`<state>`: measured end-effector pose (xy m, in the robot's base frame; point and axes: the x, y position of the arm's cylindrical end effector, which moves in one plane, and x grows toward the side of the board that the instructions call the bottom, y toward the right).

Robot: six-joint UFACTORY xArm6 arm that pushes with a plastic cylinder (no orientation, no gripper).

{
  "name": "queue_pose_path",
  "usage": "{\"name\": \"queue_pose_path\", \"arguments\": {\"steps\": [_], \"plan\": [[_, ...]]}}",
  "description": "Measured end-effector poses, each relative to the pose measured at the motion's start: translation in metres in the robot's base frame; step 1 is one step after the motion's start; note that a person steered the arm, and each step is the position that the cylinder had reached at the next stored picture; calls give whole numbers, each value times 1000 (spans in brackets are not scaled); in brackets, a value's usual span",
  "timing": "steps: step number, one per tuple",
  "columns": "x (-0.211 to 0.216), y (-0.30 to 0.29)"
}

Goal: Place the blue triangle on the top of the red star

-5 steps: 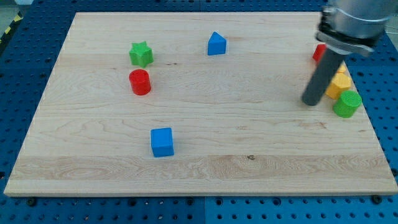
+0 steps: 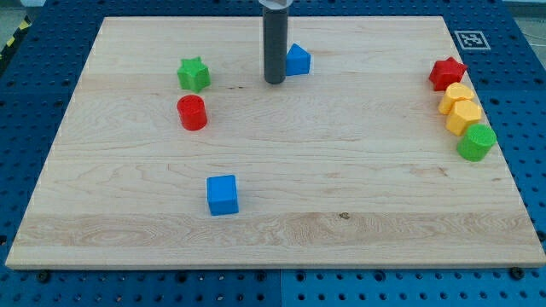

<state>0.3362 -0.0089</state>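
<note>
The blue triangle point(image 2: 298, 60) lies near the top middle of the wooden board point(image 2: 273, 230). My tip point(image 2: 274, 81) stands just to its left and slightly below, close to it or touching its left edge. The red star point(image 2: 447, 73) lies at the board's right edge, far from the triangle.
Below the red star run two yellow blocks point(image 2: 456, 95) point(image 2: 465, 116) and a green block point(image 2: 476, 141) along the right edge. A green star point(image 2: 194, 74) and a red cylinder point(image 2: 192, 112) lie at the upper left. A blue cube point(image 2: 223, 194) lies lower left of centre.
My tip has moved from beside the blocks at the right edge across the board to the left side of the blue triangle. No block has moved.
</note>
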Motion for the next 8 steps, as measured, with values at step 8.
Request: {"name": "queue_pose_path", "arguments": {"steps": [8], "plan": [[-21, 66]]}}
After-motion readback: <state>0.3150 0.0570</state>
